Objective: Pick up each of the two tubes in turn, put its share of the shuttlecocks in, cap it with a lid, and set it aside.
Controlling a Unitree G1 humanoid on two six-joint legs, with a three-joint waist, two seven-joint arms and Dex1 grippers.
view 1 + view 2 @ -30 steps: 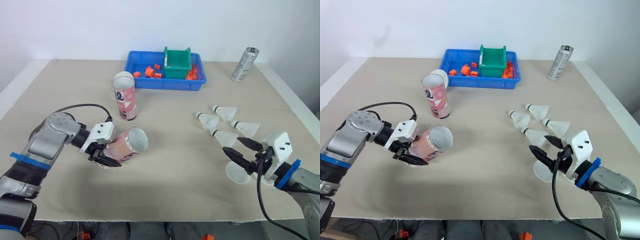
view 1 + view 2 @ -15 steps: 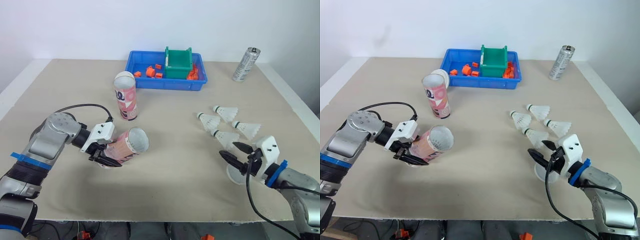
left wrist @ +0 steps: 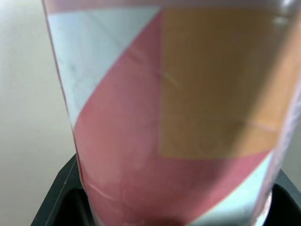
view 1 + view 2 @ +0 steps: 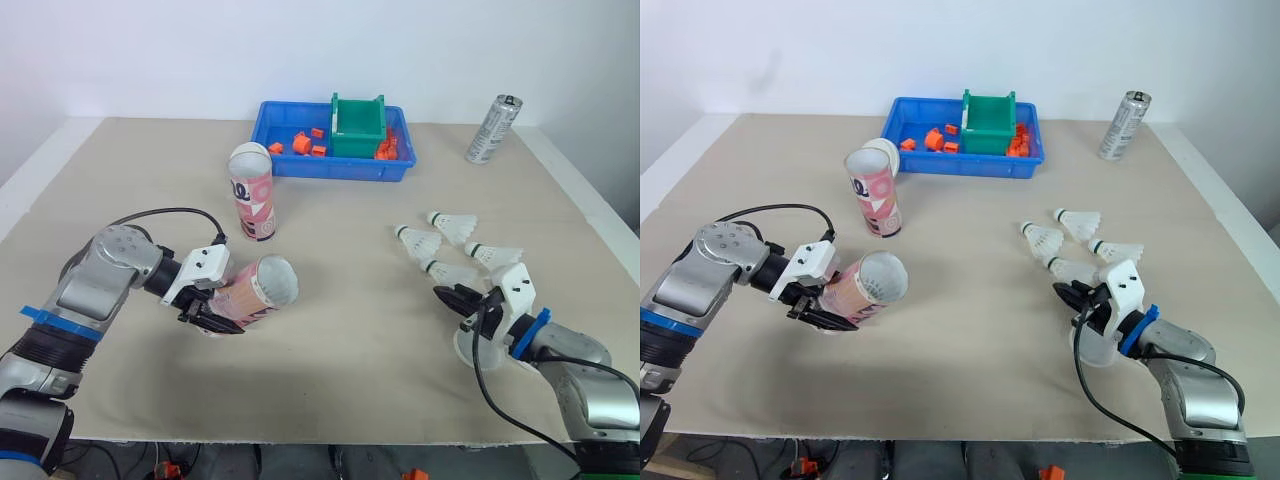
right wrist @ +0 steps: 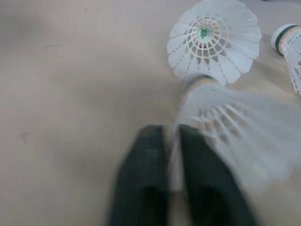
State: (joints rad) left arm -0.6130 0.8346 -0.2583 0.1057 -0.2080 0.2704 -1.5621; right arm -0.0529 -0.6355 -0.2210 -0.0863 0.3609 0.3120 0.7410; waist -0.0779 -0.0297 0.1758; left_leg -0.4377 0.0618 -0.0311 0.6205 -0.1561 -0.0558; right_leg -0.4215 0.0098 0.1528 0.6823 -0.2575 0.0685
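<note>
My left gripper (image 4: 205,306) is shut on a pink tube (image 4: 255,290), held tilted just above the table with its open mouth facing right; that tube (image 3: 169,117) looms close in the left wrist view. A second pink tube (image 4: 250,195) stands upright behind it, with a white lid (image 4: 880,153) leaning at its back. Several white shuttlecocks (image 4: 452,222) lie at the right. My right gripper (image 4: 450,297) is shut, its fingers (image 5: 141,179) pinching the feather skirt of the nearest shuttlecock (image 5: 225,122). Another white lid (image 4: 470,346) lies under that wrist.
A blue tray (image 4: 300,166) with orange pieces and a green bin (image 4: 357,125) sits at the back centre. A silver can (image 4: 491,128) stands at the back right. The table's front edge runs close below both arms.
My right gripper has moved forward and left to the nearest shuttlecock, and its fingers have closed from wide open. The left arm and its tube have not moved.
</note>
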